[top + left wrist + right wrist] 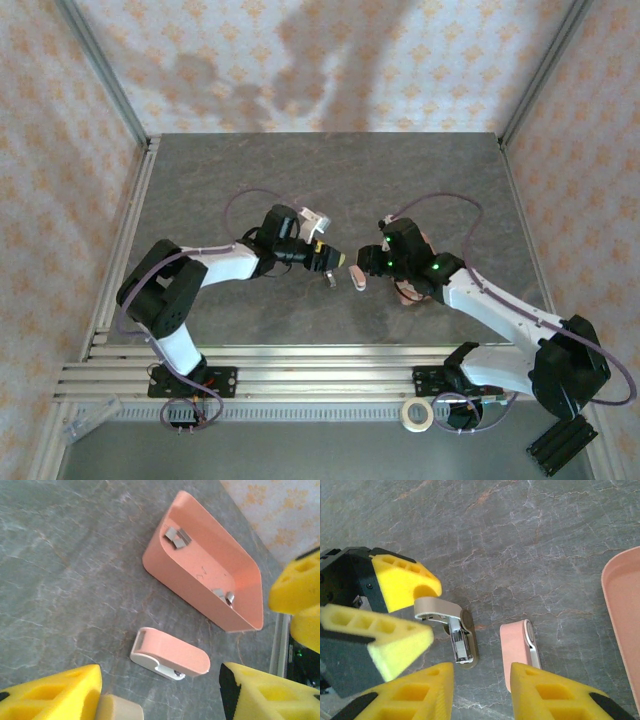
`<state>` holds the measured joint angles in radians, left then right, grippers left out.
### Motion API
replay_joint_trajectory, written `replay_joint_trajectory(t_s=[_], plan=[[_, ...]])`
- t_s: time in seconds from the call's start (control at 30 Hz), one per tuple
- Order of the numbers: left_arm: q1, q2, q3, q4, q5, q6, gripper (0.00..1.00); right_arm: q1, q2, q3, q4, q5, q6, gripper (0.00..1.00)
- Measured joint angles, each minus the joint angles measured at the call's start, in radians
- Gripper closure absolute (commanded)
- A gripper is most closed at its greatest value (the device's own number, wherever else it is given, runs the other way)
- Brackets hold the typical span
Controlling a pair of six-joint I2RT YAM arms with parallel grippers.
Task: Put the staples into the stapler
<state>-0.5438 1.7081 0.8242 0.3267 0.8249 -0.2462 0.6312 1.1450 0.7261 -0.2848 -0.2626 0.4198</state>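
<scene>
The grey marble table (pixel 320 180) is closed in by patterned walls at the back and on both sides, and aluminium rails (pixel 300 375) run along its near edge. Beyond the pink tray (pixel 162 567), open surface runs to the back wall. Left of the tray, as the top view shows it, more open surface reaches the side rail.

The left arm (pixel 220 262) and the right arm (pixel 490 305) meet nose to nose just left of the tray. The right arm passes over the tray.

Two staplers lie on the table beside the tray. The beige one (pixel 465 647) is hinged open, with its lid raised and a silvery channel showing above the base. The pink-and-white one (pixel 170 653) lies on its side just beside the tray's long wall, not touching it, between the tray and the beige one.

The left gripper (pixel 160 687) has its jaws parted around the beige lid. The lid sits against one yellow finger, and a clear gap separates it from the other. The right gripper (pixel 482 690) hovers over both staplers with its jaws apart and nothing between them.

The staples (pixel 176 536) lie inside the tray in two small clusters, one at each end. One cluster looks like three grey strips and the other like two, so five as far as can be told.

By count there are two arms, one tray, two staplers and one roll of tape (pixel 417 413), which sits on the rails nearer than the tray.
</scene>
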Motion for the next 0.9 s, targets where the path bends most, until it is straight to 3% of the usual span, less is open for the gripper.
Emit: replay_joint_trajectory(t_s=[0.27, 0.43, 0.67, 0.9], plan=[[-0.05, -0.003, -0.002, -0.089, 0.04, 0.062, 0.36, 0.0, 0.0, 0.0, -0.008, 0.0, 0.0, 0.66], [-0.051, -0.097, -0.08, -0.1, 0.003, 0.043, 0.33, 0.0, 0.008, 0.007, -0.031, -0.004, 0.0, 0.66], [0.067, -0.33, -0.3, 0.054, -0.183, -0.142, 0.33, 0.09, 0.144, 0.13, -0.083, 0.014, -0.011, 0.7], [0.095, -0.469, -0.361, 0.027, -0.317, -0.176, 0.32, 0.177, 0.349, 0.274, -0.111, 0.039, -0.036, 0.78]])
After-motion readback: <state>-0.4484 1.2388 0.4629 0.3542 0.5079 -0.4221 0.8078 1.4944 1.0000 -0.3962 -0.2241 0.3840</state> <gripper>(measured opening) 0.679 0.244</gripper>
